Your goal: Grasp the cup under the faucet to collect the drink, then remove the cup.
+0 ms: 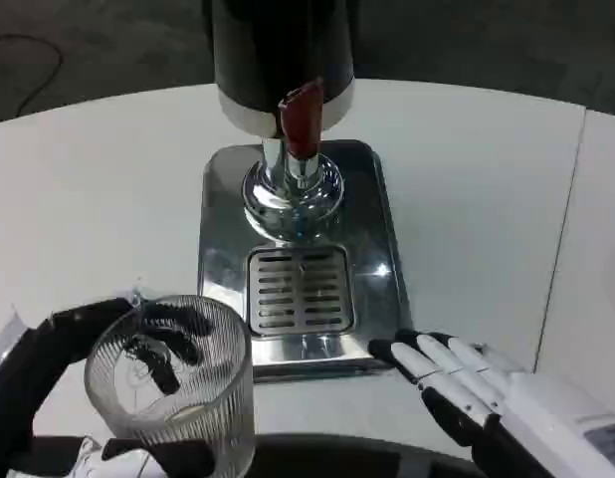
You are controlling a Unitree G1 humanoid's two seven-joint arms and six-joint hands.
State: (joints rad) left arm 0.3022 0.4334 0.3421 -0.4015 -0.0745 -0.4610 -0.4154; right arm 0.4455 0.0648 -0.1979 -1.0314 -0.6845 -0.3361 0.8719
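A clear ribbed glass cup (173,383) stands upright at the lower left, held by my left hand (49,383), whose black fingers wrap around its far side, the thumb on its near side. It sits left of and in front of the drip grate (300,289). The drink dispenser (283,60) stands at the top centre, with a red tap lever (301,119) over a chrome faucet (293,189). My right hand (467,383) lies open at the lower right, its fingers stretched toward the front right corner of the steel base (382,249). I cannot tell if the cup holds liquid.
The white round table (99,189) spreads left and right of the dispenser. A seam (561,229) runs down the table's right part. Dark floor lies beyond the far edge.
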